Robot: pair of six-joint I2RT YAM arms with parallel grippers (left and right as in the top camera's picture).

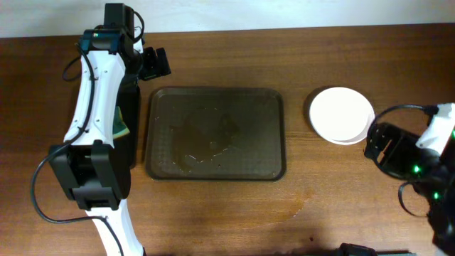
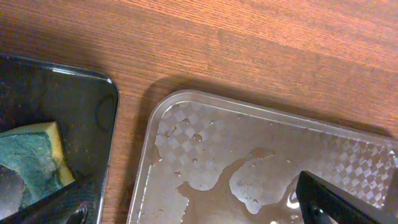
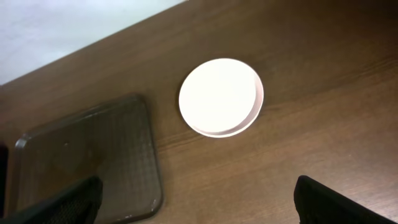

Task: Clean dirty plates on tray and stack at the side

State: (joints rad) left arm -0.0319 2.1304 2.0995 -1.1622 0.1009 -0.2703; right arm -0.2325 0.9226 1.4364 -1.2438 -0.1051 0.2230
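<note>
The white plates (image 1: pixel 341 114) sit stacked on the table to the right of the brown tray (image 1: pixel 160 99); the stack also shows in the right wrist view (image 3: pixel 221 96). The tray holds no plates, only a puddle of water (image 1: pixel 202 139), seen close in the left wrist view (image 2: pixel 255 183). My left gripper (image 1: pixel 155 62) is open and empty above the tray's back left corner (image 2: pixel 168 106). My right gripper (image 1: pixel 380 146) is open and empty above bare table, just front right of the plate stack.
A narrow black tray (image 1: pixel 129 96) lies left of the brown tray, under my left arm, with a green-yellow sponge (image 1: pixel 122 128) in it; the sponge also shows in the left wrist view (image 2: pixel 31 158). A wet patch (image 1: pixel 295 208) marks the table in front of the brown tray.
</note>
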